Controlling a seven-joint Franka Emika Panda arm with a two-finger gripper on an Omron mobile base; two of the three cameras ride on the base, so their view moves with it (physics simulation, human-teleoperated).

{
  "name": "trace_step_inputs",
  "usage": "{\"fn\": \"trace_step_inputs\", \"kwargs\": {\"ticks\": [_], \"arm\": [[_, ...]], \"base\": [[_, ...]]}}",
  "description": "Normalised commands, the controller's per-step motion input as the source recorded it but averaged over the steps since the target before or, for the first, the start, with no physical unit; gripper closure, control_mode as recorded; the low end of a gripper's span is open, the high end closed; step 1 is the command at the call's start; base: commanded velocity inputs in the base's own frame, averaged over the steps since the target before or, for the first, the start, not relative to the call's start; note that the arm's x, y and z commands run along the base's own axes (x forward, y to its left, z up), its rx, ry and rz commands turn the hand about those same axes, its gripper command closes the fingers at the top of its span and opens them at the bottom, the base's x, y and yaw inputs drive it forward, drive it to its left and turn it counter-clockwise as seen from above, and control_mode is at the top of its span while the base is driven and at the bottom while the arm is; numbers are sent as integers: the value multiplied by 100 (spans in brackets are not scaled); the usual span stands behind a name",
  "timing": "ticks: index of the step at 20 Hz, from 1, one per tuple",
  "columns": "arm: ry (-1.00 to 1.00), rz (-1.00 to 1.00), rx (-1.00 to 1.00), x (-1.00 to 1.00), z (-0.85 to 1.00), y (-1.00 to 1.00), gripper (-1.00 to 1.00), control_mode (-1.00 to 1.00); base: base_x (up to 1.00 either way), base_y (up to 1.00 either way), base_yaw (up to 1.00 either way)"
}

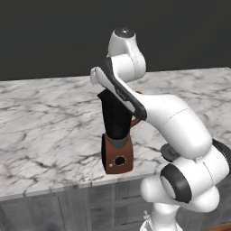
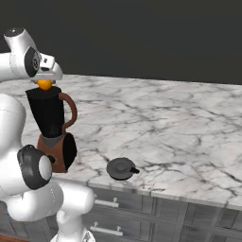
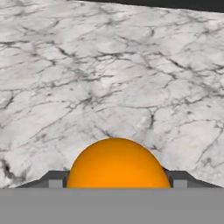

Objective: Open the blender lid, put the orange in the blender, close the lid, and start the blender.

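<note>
We see the marble counter running wide under a dark wall, and near its front edge stands the blender — our landmark for everything else. Its dark jar sits upright on the reddish-brown base, the round black dial facing the counter's front edge, the curved brown handle on the side toward the lid. The jar top is open. The blender lid lies flat on the counter beside the blender's base, apart from it and close to the front edge, knob up and tab pointing away from the blender. The white arm arches over the blender from the front, its hand right above the jar mouth. The orange sits just at the jar's rim, and in the hand view it bulges up between the two dark fingertips — the gripper is pinching the orange, with marble beyond.
</note>
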Motion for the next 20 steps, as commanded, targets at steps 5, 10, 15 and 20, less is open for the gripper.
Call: {"fn": "trace_step_inputs", "kwargs": {"ticks": [5, 10, 15, 20], "arm": [[11, 2, 2, 1, -43, -21, 100, -100], [0, 2, 5, -49, -31, -22, 100, -100], [2, 2, 1, -29, -43, -3, 100, -100], [11, 2, 0, -6, -53, 0, 100, -100]], "base": [[0, 0, 0], [0, 0, 0], [0, 0, 0], [0, 0, 0]]}}
